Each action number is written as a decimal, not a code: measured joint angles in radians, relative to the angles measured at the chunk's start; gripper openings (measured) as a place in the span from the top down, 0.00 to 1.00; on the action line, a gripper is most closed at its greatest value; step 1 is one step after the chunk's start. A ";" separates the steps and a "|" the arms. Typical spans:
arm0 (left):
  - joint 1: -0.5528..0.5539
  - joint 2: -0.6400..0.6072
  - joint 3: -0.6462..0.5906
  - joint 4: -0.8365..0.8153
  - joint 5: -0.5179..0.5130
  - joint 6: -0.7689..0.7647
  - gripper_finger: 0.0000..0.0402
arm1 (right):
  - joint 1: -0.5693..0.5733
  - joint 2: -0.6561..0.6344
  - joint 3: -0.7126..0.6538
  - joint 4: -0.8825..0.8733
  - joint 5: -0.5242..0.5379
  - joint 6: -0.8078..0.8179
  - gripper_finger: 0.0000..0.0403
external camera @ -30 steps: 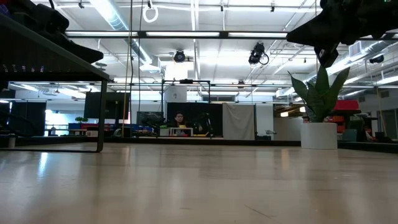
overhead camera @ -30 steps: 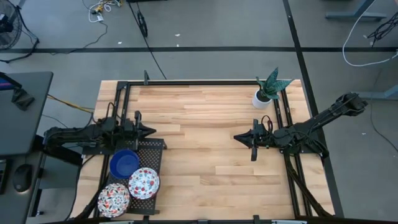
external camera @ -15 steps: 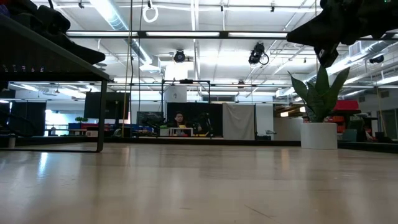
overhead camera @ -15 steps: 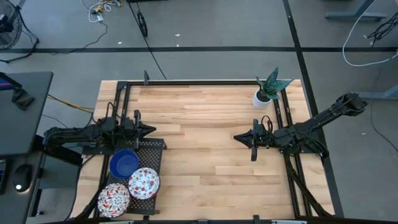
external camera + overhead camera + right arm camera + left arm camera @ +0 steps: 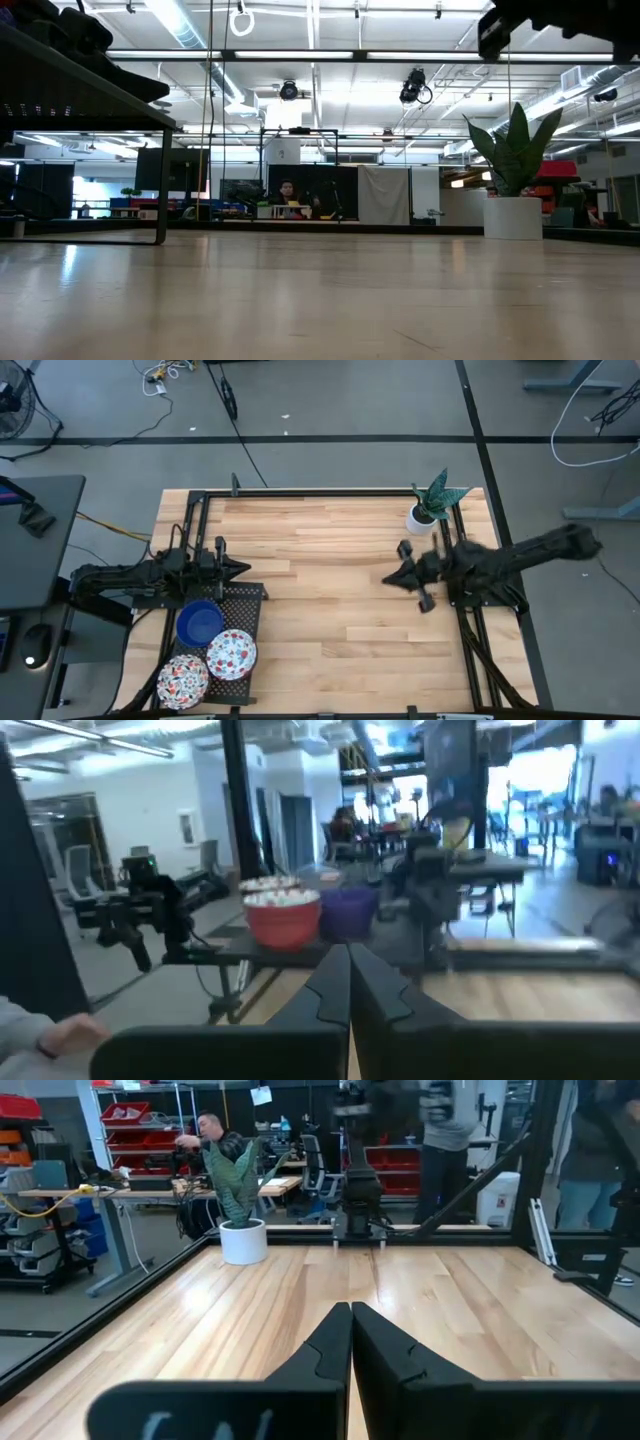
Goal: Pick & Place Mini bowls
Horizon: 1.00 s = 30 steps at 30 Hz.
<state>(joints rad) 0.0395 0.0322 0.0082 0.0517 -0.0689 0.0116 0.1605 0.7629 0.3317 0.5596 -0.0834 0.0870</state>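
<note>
The mini bowls sit on a black raised tray (image 5: 245, 600) at the table's near left corner: a cobalt blue one (image 5: 200, 622) and two floral ones (image 5: 231, 653) (image 5: 183, 678). From above I can tell that they sit side by side. My left gripper (image 5: 245, 569) is shut and points level across the table just beyond the tray, holding nothing (image 5: 350, 1312). My right gripper (image 5: 387, 581) hovers shut and empty over the table's right half, far from the bowls. Its wrist view (image 5: 348, 952) shows a reddish bowl (image 5: 283, 915) and a blue one (image 5: 350, 910) far off.
A white plant pot (image 5: 421, 518) with a green plant stands at the far right corner (image 5: 513, 216). Black frame rails (image 5: 300, 493) run along the table's far and side edges. Bare wood (image 5: 330, 590) lies between the two grippers. People show in the room beyond.
My right gripper has risen, passing up out of the low view, and its wrist has rolled while the arm swung a little. It has stayed shut and empty. The bowls have not moved.
</note>
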 joint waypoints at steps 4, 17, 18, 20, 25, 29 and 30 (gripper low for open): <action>0.000 0.000 0.000 0.001 0.001 0.000 0.97 | -0.163 -0.216 0.001 -0.226 -0.084 0.005 1.00; 0.000 0.000 0.000 0.001 0.002 0.000 0.97 | -0.217 -0.624 -0.192 -0.468 -0.093 0.114 1.00; 0.000 0.000 0.000 0.001 0.002 0.000 0.97 | -0.212 -0.632 -0.219 -0.429 -0.093 0.115 1.00; 0.000 0.000 0.000 0.001 0.002 0.000 0.97 | -0.204 -0.639 -0.264 -0.352 -0.092 0.115 1.00; 0.000 0.000 0.000 0.001 0.002 0.000 0.97 | -0.200 -0.638 -0.316 -0.308 -0.084 0.110 1.00; 0.000 0.000 0.000 0.001 0.002 0.000 0.97 | -0.198 -0.639 -0.316 -0.345 -0.038 0.097 1.00; 0.000 0.000 0.000 0.001 0.002 0.000 0.97 | -0.196 -0.639 -0.315 -0.363 -0.023 0.088 1.00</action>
<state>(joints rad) 0.0395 0.0319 0.0078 0.0525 -0.0669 0.0119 -0.0357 0.1242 0.0162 0.1963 -0.1066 0.1752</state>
